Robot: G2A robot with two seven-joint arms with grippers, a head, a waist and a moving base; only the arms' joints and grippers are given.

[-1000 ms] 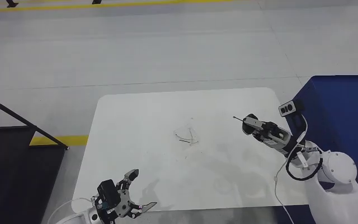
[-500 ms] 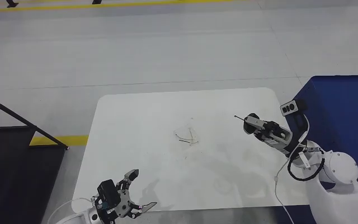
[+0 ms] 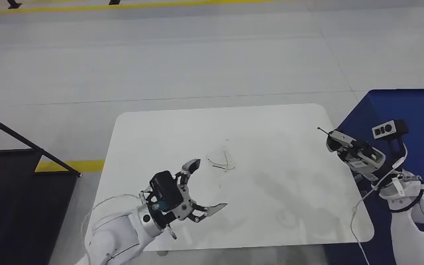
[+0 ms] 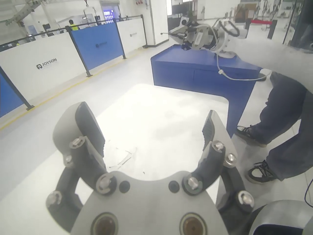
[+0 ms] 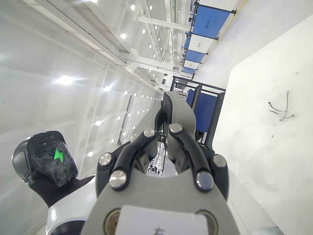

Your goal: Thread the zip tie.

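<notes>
Several thin zip ties point(image 3: 222, 161) lie loose and crossed near the middle of the white table point(image 3: 285, 212); they also appear as zip ties point(image 4: 122, 157) and zip ties point(image 5: 281, 110). My left gripper point(image 3: 211, 183) stands open just in front and to the left of them, nothing between its fingers point(image 4: 88, 123). At the table's right edge my right gripper point(image 3: 329, 136) is raised and shut on a thin zip tie point(image 3: 320, 130) that sticks out past the tips. That gripper point(image 5: 165, 96) points in over the table.
A blue cabinet point(image 3: 391, 112) stands close against the table's right side. A person's legs point(image 4: 281, 113) stand beside the table near that cabinet. A dark rack point(image 3: 26, 199) lies off the left edge.
My left gripper has come from the front left corner up toward the loose ties, still open. My right gripper has drawn back to the right edge with its tie.
</notes>
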